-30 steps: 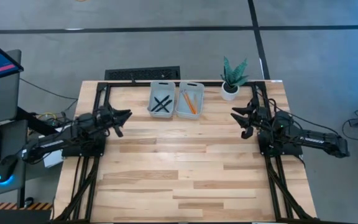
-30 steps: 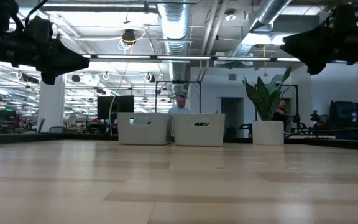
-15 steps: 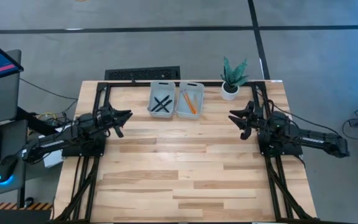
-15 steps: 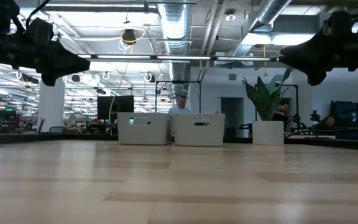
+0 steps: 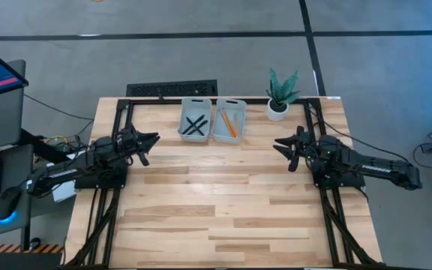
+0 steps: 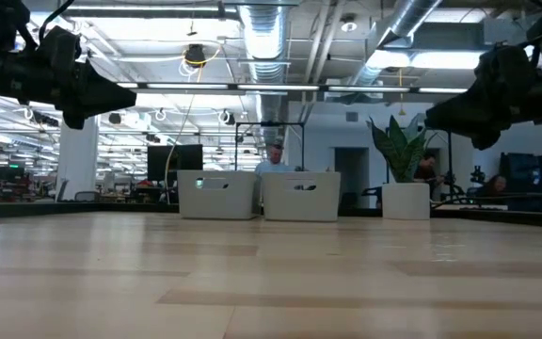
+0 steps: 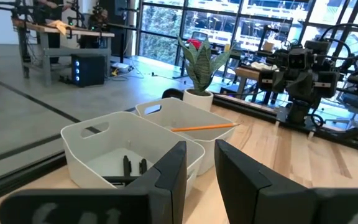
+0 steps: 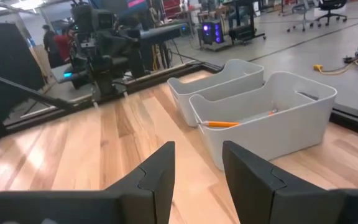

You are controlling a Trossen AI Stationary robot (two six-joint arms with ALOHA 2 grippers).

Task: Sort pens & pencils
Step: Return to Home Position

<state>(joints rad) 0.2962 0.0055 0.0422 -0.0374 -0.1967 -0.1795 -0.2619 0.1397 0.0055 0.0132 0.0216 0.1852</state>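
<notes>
Wood table (image 5: 223, 202), bare except at its far edge. Two grey bins sit there side by side and touching: left bin (image 5: 183, 120) and right bin (image 5: 243, 120), with a potted plant (image 5: 279, 96) just right of them. Pens (image 5: 195, 127) lie crossed in the left bin. Pencils (image 5: 229, 124) lie in the right bin, long axis roughly near-far. No sticks show loose on the table, so sorting looks done. Left gripper (image 5: 150, 139) hovers left of the bins, pointing right, fingers slightly parted, empty. Right gripper (image 5: 282, 145) hovers right of the bins, pointing left, fingers parted, empty. Each is clear of its nearer bin; only parking seems to remain.
</notes>
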